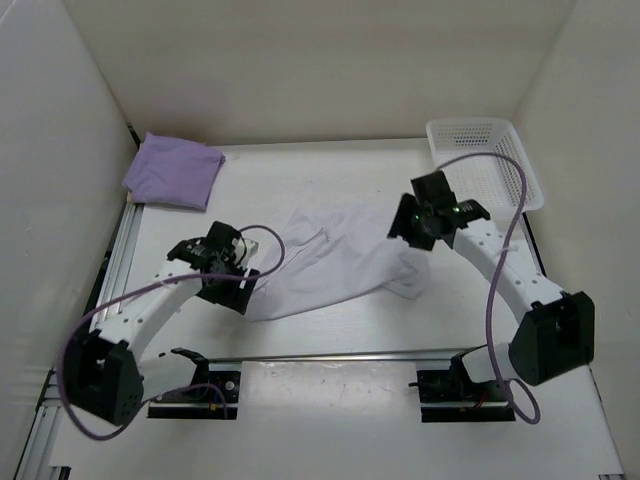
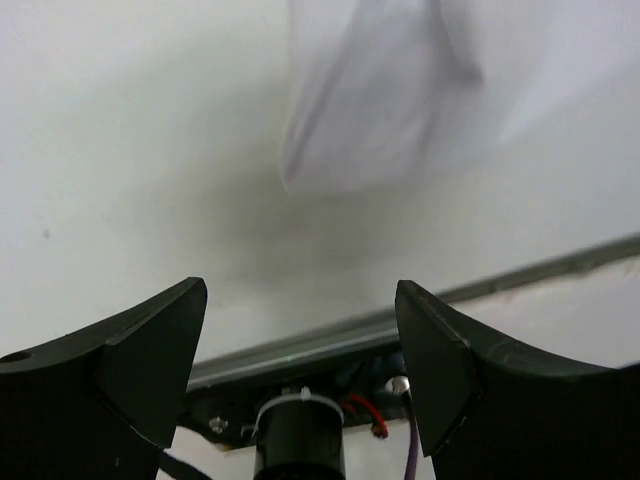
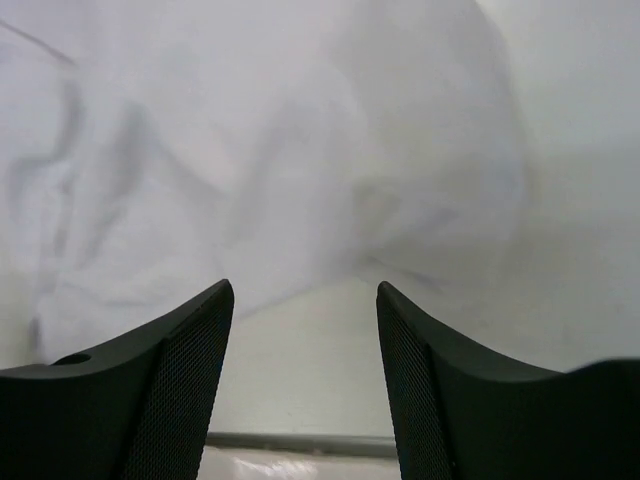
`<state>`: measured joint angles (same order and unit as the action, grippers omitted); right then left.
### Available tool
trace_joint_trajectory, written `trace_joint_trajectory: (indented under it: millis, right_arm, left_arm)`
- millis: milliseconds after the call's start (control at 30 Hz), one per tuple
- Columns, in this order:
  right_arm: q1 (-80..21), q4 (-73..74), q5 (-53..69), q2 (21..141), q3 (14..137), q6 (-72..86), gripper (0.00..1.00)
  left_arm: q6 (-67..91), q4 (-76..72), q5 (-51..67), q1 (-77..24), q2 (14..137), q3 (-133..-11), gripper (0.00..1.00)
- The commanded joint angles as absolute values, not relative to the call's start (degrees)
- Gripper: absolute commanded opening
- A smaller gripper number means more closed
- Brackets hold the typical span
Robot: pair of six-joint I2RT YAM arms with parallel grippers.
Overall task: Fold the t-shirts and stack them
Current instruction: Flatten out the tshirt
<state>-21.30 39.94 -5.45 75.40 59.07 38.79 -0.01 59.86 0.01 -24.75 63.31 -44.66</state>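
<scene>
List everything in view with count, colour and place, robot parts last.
lavender shirt: one, purple, folded, far left corner of the table.
white shirt: one, white, crumpled, mid-table between the arms.
basket: one, white perforated plastic, far right corner.
table: one, white, walled on three sides.
rail: one, metal, across the near side.
cables: two, purple, one along each arm.
arms: two, white with black joints, bases at the near edge.
left gripper: one, black, open, at the white shirt's left edge.
right gripper: one, black, open, above the white shirt's right side.
</scene>
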Motion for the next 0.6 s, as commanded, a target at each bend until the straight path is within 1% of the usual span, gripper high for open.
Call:
trace_joint_trajectory:
  millis: [0, 33, 67, 133, 167, 233, 267, 300, 333, 367, 433, 567]
  right_arm:
    - [-24.52, 39.81, -11.16, 83.30, 69.94, 34.02, 0.64]
    - [-25.22, 39.81, -10.12, 85.84, 72.14, 32.80, 0.64]
    - [-25.22, 39.81, -8.98, 91.26, 76.94, 32.78, 0.64]
    - [-25.75, 39.21, -5.55, 97.61, 82.94, 30.16, 0.64]
    - [-27.06, 39.20, -4.41, 104.35, 90.19, 29.36, 0.64]
    - [-28.47, 39.20, -4.39, 111.23, 97.78, 27.26, 0.64]
    - [-29.61, 40.50, -5.00, 117.88, 105.57, 27.25, 0.64]
    - [-29.62, 41.30, -6.14, 121.17, 109.47, 27.25, 0.64]
    - [-30.32, 42.00, -7.54, 124.25, 113.17, 28.29, 0.65]
    - [-30.32, 42.79, -7.56, 129.76, 119.38, 28.91, 0.66]
    - [-30.84, 43.33, -7.04, 135.32, 123.29, 29.44, 0.68]
    - [-31.38, 41.57, -7.90, 139.83, 124.72, 30.94, 0.70]
  left_arm:
    - [0.00, 52.21, 2.80, -19.18, 71.16, -50.68, 0.87]
    - [0.00, 52.21, 4.29, -18.29, 77.19, -52.45, 0.87]
    - [0.00, 52.82, 7.09, -17.59, 80.04, -54.12, 0.87]
    - [0.00, 52.82, 8.00, -16.53, 86.80, -58.08, 0.85]
    - [0.00, 51.87, 8.00, -16.52, 88.05, -58.70, 0.84]
    - [0.00, 49.32, 6.16, -16.52, 89.99, -58.71, 0.84]
    - [0.00, 48.52, 5.63, -16.52, 90.61, -58.71, 0.84]
    - [0.00, 48.52, 5.63, -16.52, 91.22, -58.71, 0.84]
    - [0.00, 48.52, 5.63, -16.52, 91.84, -58.19, 0.83]
    - [0.00, 48.52, 5.63, -17.05, 92.37, -57.66, 0.83]
    - [0.00, 47.91, 3.79, -17.57, 92.99, -55.13, 0.83]
    - [0.00, 45.89, 2.64, -18.11, 94.04, -52.48, 0.83]
